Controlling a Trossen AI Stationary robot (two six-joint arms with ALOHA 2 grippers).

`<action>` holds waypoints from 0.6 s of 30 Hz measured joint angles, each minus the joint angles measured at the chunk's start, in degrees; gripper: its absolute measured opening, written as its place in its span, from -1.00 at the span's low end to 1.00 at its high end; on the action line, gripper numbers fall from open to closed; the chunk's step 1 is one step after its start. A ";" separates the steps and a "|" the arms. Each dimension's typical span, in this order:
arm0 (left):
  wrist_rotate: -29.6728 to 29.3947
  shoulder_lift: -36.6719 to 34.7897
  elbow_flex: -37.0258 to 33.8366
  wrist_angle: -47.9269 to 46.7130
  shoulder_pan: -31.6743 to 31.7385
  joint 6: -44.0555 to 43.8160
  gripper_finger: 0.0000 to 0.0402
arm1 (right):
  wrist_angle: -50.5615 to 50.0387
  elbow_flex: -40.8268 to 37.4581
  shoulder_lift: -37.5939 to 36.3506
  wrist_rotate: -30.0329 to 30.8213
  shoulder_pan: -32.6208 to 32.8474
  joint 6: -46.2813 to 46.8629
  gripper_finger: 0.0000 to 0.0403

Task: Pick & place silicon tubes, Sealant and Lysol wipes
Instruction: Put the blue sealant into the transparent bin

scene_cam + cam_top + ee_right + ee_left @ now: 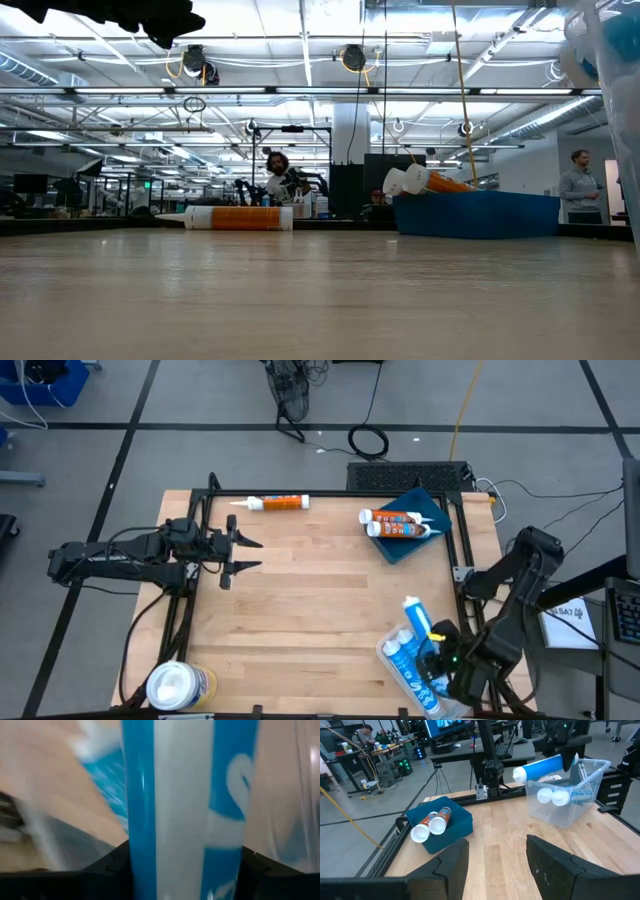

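Note:
My right gripper (436, 644) is shut on a blue-and-white caulk tube (416, 618) above a clear plastic tub (412, 678) at the near right, which holds more blue tubes (555, 796). My left gripper (246, 555) hangs open and empty over the table's left half. An orange caulk tube (277, 502) lies on its side near the far edge. Two orange tubes (398, 525) lie in a blue bin (425, 503) at the far right. The yellow Lysol wipes canister (180, 685) with its white lid stands at the near left corner. My right gripper pinches the blue tube's body (185, 820) between its two fingers (112, 865), away from the tube's white end (520, 774). The fingers come from above and lie across the tube. The tube is lifted clear, roughly level, over the tub's rim (592, 765).
Black frame rails run along the table's left, far and right edges (465, 550). Bare wood lies across the middle of the table (320, 600). People and workbenches show in the room beyond (580, 185).

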 joint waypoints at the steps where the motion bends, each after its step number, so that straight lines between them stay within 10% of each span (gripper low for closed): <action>1: 0.01 0.00 0.00 0.00 0.00 0.00 -0.01 | 0.19 -0.04 0.52 -2.08 0.00 0.27 -0.02; 6: 0.00 0.00 0.00 0.00 0.00 0.00 -0.01 | 2.44 -0.04 2.15 -2.39 0.00 -1.06 -0.01; 13: 0.00 0.00 0.00 0.00 0.02 0.00 -0.01 | 2.84 -0.07 2.26 0.04 -0.68 -1.70 0.75; 18: 0.00 0.00 0.00 0.00 0.02 0.00 -0.01 | 1.92 -0.09 2.26 1.29 -1.09 -2.10 0.91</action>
